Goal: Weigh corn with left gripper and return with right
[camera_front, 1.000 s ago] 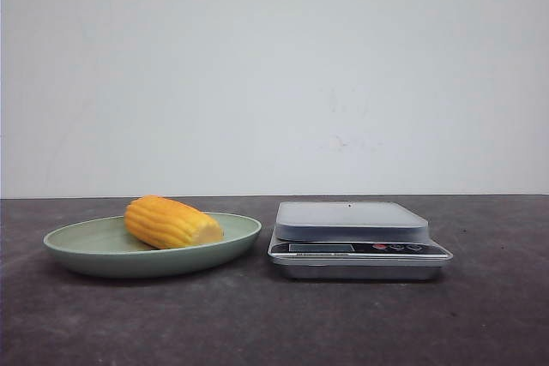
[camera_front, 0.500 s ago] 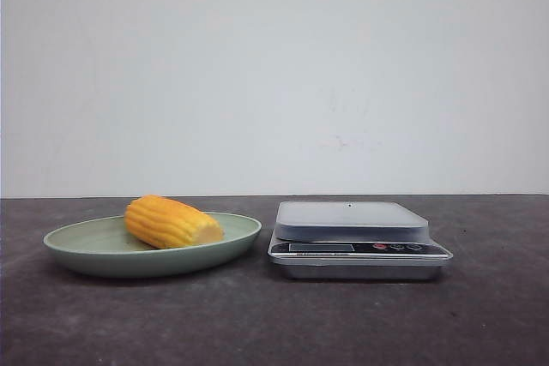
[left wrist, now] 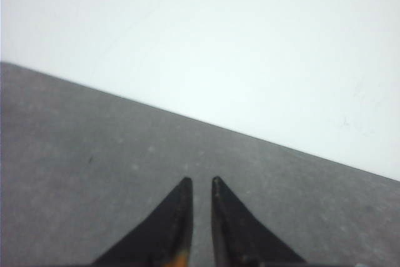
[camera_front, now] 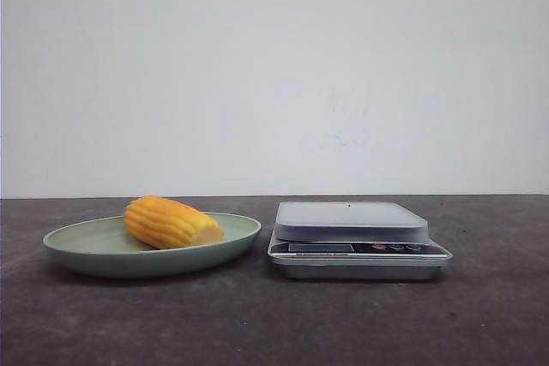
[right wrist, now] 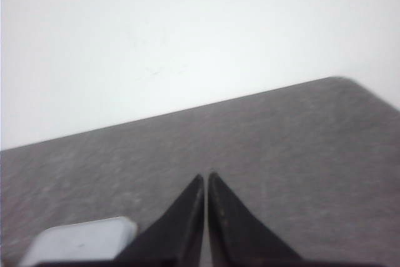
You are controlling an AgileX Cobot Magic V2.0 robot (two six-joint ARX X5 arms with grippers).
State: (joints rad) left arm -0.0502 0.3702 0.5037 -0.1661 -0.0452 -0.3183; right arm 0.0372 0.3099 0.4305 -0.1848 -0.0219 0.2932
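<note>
The corn (camera_front: 171, 222), a stubby yellow-orange cob piece, lies on its side in a pale green plate (camera_front: 77, 253) at the left of the table, with its paler cut end toward the scale. Neither arm shows in the front view. In the left wrist view my left gripper (left wrist: 200, 181) hangs over bare dark table, its fingers nearly together with a narrow slit and nothing between them. In the right wrist view my right gripper (right wrist: 205, 176) is shut and empty over the table. A bit of the corn shows at the bottom edge of the left wrist view.
A silver kitchen scale (camera_front: 352, 222) with a flat grey platform stands right of the plate; its corner also shows in the right wrist view (right wrist: 81, 239) beside the fingers. A white wall runs behind the dark table.
</note>
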